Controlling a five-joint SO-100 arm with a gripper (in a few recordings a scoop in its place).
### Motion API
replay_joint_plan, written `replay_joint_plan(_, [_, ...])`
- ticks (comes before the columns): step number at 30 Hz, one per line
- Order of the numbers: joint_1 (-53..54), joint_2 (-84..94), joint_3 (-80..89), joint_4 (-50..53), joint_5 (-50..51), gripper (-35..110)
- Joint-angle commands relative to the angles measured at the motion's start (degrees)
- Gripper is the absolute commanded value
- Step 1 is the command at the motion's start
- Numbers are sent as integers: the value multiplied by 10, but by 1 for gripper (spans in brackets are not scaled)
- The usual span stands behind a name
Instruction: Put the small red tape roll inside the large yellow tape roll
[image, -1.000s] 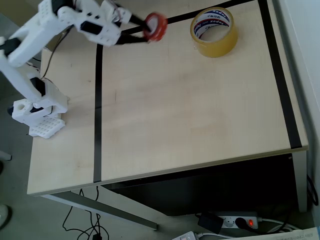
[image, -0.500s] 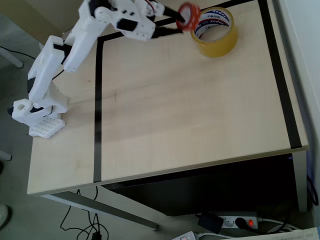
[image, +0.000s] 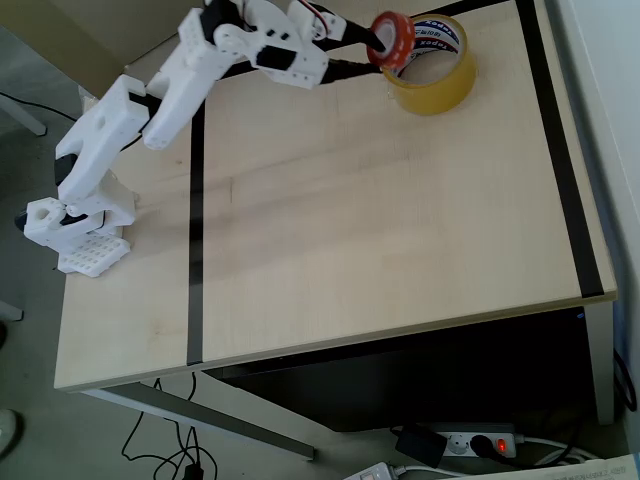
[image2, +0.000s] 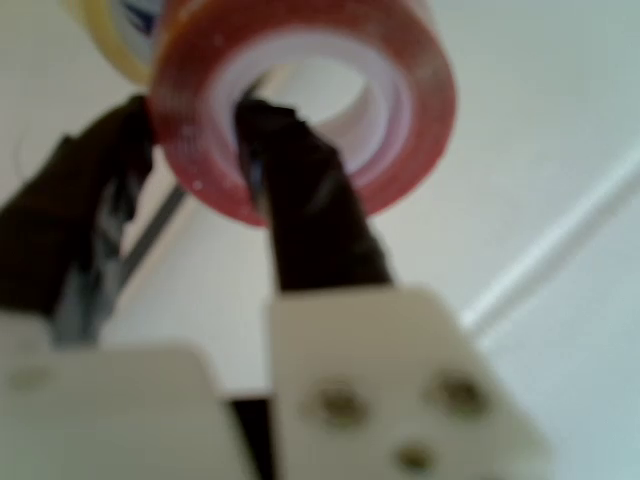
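Overhead view | claw (image: 378, 48) grips small red tape roll (image: 388, 38) | at large yellow tape roll (image: 432, 78) rim

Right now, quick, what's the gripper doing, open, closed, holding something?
Gripper: closed on the small red-orange tape ring with a pale core, one finger through its hole, one outside, beside the wide yellowish packing tape roll.

Occluded, cropped and blurred items

Wrist view: yellow roll (image2: 105, 35) is cut by the top edge and hidden behind the red roll (image2: 300, 105); everything is blurred. Overhead view: red roll (image: 388, 38) covers the yellow roll's (image: 430, 75) left rim; core print partly readable.
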Motion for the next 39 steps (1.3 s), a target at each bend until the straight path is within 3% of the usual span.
replay_joint_plan(1, [-11,30,-57,-9,-76,4])
replay_joint_plan(18, [1,30,-98,60,-77,12])
replay_joint_plan(23, [8,78,-102,182,-81,0])
replay_joint_plan(26, [23,104,-109,263,-76,0])
replay_joint_plan(39, [18,587,352,263,73,0])
